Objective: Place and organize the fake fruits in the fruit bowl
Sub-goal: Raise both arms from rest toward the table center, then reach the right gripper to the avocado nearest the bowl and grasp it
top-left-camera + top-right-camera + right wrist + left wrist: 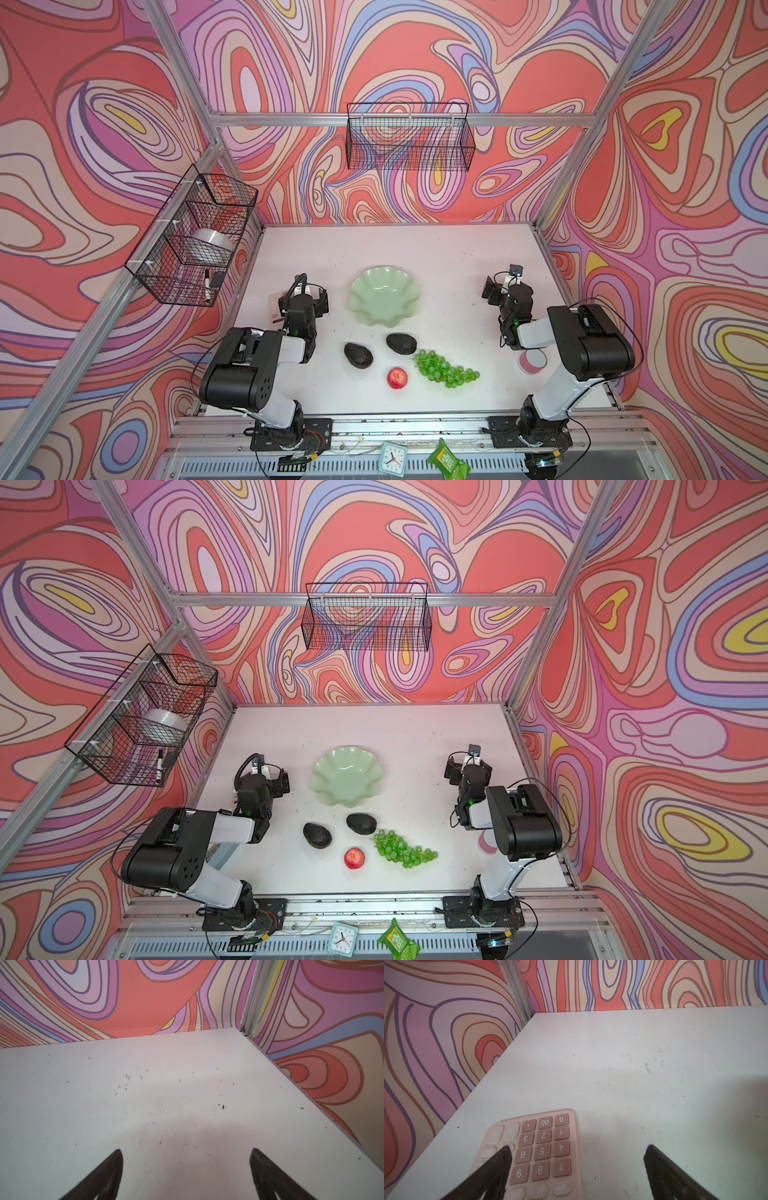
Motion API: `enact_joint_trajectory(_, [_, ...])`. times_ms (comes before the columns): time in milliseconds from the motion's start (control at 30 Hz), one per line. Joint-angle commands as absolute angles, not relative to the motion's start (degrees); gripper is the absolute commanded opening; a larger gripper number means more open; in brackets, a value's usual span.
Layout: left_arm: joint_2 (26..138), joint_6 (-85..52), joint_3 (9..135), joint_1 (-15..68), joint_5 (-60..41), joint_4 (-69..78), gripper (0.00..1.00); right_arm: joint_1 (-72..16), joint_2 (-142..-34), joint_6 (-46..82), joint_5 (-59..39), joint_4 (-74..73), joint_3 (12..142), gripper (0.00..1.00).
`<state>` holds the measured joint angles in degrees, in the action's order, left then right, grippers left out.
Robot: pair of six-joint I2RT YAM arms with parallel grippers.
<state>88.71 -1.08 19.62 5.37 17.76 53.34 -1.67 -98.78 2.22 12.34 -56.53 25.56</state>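
Note:
The pale green scalloped fruit bowl [384,297] [347,776] stands empty mid-table in both top views. In front of it lie the fake fruits: two dark avocados [358,355] [401,343], a red apple [397,378] and a bunch of green grapes [444,368]. Left of the bowl my left gripper [307,289] [578,1147] hangs open, holding nothing, over the edge of a pink calculator [542,1147]. Off to the bowl's right my right gripper [505,284] [187,1150] is open above bare table. No fruit appears in either wrist view.
A pink-and-white round container [532,361] sits partly under the right arm. Wire baskets hang on the left wall [195,237] and the back wall [409,137]. A small clock [392,457] and a green snack packet [449,459] lie on the front rail.

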Motion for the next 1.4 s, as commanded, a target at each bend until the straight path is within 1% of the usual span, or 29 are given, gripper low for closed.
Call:
enact_joint_trajectory(0, [88.87,-1.19,20.73,4.28,16.27,53.73,1.00,-1.67,-98.32,2.46,11.90,-56.32,26.29,0.98])
enact_joint_trajectory(100, [88.48,-1.90,20.98,3.10,13.95,52.54,1.00,-1.67,-98.26,2.47,11.91,-56.42,26.20,0.98])
enact_joint_trajectory(167, [87.65,-1.84,20.40,3.16,15.10,53.31,1.00,-1.67,-97.61,2.57,13.02,-56.33,26.22,0.98])
enact_joint_trajectory(200, [86.26,-2.49,20.26,3.16,15.01,51.55,1.00,-1.67,-96.49,2.78,13.18,-54.60,26.66,0.98])
enact_joint_trajectory(233, [84.58,-2.15,19.89,3.21,14.24,50.48,1.00,-1.60,-94.42,2.85,13.77,-49.92,28.18,0.98])
enact_joint_trajectory(267, [83.53,-1.01,19.70,3.87,16.43,51.56,1.00,-1.71,-92.01,2.94,14.75,-44.47,30.28,0.98])
enact_joint_trajectory(300, [80.93,-1.11,20.96,5.08,20.11,46.67,1.00,-1.75,-89.99,3.17,15.45,-40.10,32.37,0.98])
enact_joint_trajectory(333, [77.13,-2.16,23.70,5.68,22.92,37.87,1.00,-1.76,-87.55,5.10,16.73,-31.75,35.55,0.98])
enact_joint_trajectory(367, [73.05,-6.81,27.32,5.65,23.90,26.39,1.00,-1.70,-85.19,11.02,17.13,-24.10,38.95,0.98])
enact_joint_trajectory(400, [70.07,-10.24,32.06,5.63,24.05,18.13,1.00,-1.67,-83.38,14.50,16.30,-18.04,41.94,0.98])
enact_joint_trajectory(433, [67.12,-15.25,35.40,5.63,22.86,11.00,1.00,-1.67,-81.71,17.78,14.43,-12.71,45.14,0.98])
enact_joint_trajectory(500, [61.94,-25.27,38.82,5.63,21.27,3.14,1.00,-1.60,-80.24,23.15,10.80,-3.63,50.17,0.98])
enact_joint_trajectory(533, [59.04,-27.77,39.07,5.63,19.05,1.40,1.00,-1.58,-80.08,21.11,5.93,-1.99,51.12,0.98])
enact_joint_trajectory(600, [53.66,-27.14,36.79,5.63,13.10,2.99,1.00,-1.56,-78.54,17.59,-2.65,-2.09,50.52,0.98])
enact_joint_trajectory(667, [48.23,-26.83,34.70,5.60,10.22,2.76,1.00,-1.73,-76.01,17.65,-9.73,-1.07,50.22,0.96])
enact_joint_trajectory(700, [46.25,-26.53,34.63,5.65,9.94,1.13,1.00,-2.08,-75.21,17.75,-11.15,0.61,50.77,0.94])
enact_joint_trajectory(767, [42.72,-26.13,35.31,5.56,11.22,-4.27,0.97,-3.77,-73.94,16.87,-12.24,5.86,52.48,0.93])
enact_joint_trajectory(833, [40.62,-25.75,36.67,5.62,12.23,-9.15,0.96,-6.89,-73.33,15.36,-11.60,11.05,54.09,0.91])
enact_joint_trajectory(900, [39.82,-26.26,38.41,5.54,14.09,-13.91,0.96,-12.49,-73.00,13.10,-7.31,16.89,55.54,0.90])
enact_joint_trajectory(967, [40.97,-27.21,42.36,5.54,18.87,-22.52,0.95,-20.42,-72.42,11.81,0.05,21.77,56.30,0.90])
enact_joint_trajectory(1067, [44.59,-25.06,48.02,5.46,23.26,-31.28,0.95,-29.22,-71.83,11.81,3.86,25.59,55.92,0.89])
enact_joint_trajectory(1167, [46.29,-22.56,49.23,5.37,20.11,-31.37,0.94,-34.43,-71.36,12.19,2.70,28.39,55.54,0.87])
enact_joint_trajectory(1300, [46.75,-22.93,48.18,5.37,14.54,-28.96,0.94,-42.18,-71.20,10.47,1.08,30.55,53.79,0.86])
enact_joint_trajectory(1367, [46.92,-23.24,47.87,5.38,13.87,-28.30,0.94,-45.42,-72.13,9.62,0.74,30.82,52.91,0.86])
